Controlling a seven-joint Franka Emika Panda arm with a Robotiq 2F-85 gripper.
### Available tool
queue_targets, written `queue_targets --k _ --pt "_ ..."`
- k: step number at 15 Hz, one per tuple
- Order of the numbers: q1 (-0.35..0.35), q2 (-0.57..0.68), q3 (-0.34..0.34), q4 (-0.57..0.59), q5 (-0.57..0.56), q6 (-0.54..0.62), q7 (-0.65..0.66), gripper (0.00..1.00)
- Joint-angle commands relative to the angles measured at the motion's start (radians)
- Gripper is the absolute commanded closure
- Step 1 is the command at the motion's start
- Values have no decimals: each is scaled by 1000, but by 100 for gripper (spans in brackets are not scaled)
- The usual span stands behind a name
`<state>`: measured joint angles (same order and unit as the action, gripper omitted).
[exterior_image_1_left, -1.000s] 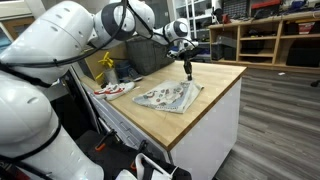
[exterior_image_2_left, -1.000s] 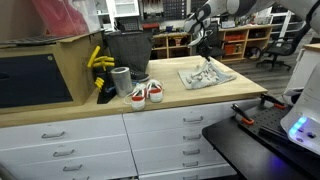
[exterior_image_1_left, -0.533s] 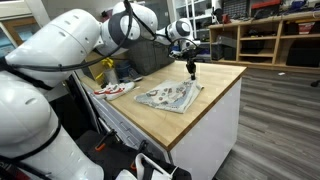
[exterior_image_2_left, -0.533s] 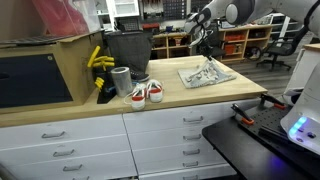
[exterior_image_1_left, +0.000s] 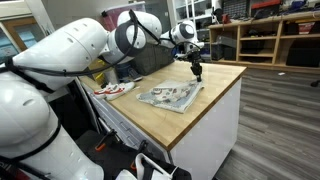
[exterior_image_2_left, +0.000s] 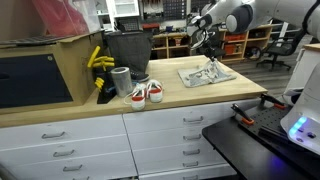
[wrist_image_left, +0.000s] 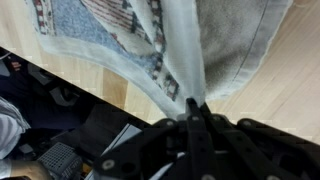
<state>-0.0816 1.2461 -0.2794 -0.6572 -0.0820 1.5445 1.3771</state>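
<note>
Clearly the end effector (exterior_image_1_left: 196, 70) is closed on a thin pinch of the patterned cloth (exterior_image_1_left: 170, 96), at the end of it farthest from the sneakers (exterior_image_1_left: 113, 90). In the wrist view the end effector (wrist_image_left: 195, 110) has its jaws brought together around a narrow ridge of fabric, and the cloth (wrist_image_left: 120, 30) fans out from that pinch over the wooden worktop (wrist_image_left: 290, 90). In both exterior views the cloth lies rumpled near the middle of the worktop (exterior_image_1_left: 215, 90), with its gripped end drawn up in a small tent while the rest rests flat on the wood.

The hold looks slight: only a fold is caught, not a thick bunch. Doing this step well probably means keeping the jaws fully pressed together and moving slowly, so the drag of the fabric on the wood does not pull the ridge out of the grip. A steady, straight motion, without swinging, would likely let the cloth follow in one piece rather than bunch or twist. The sneakers (exterior_image_2_left: 146, 93), a grey cup (exterior_image_2_left: 121, 80) and a black bin (exterior_image_2_left: 127, 50) stand well apart from the cloth (exterior_image_2_left: 205, 76) toward the other end of the worktop. The trailing part should be kept from sweeping toward them. The worktop's edges are also worth watching, since fabric hanging over one could add weight to a thin pinch.
</note>
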Motion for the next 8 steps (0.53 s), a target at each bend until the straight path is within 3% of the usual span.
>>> queue_targets --k 1,3,4,5,8 --pt "2 50 -15 92 -7 -3 41 100" --pt "5 58 -13 104 -5 12 59 99" --pt "7 61 -13 110 -5 19 62 73" --pt "7 63 -11 114 -4 31 66 72" --pt "8 58 -10 119 -2 68 67 51"
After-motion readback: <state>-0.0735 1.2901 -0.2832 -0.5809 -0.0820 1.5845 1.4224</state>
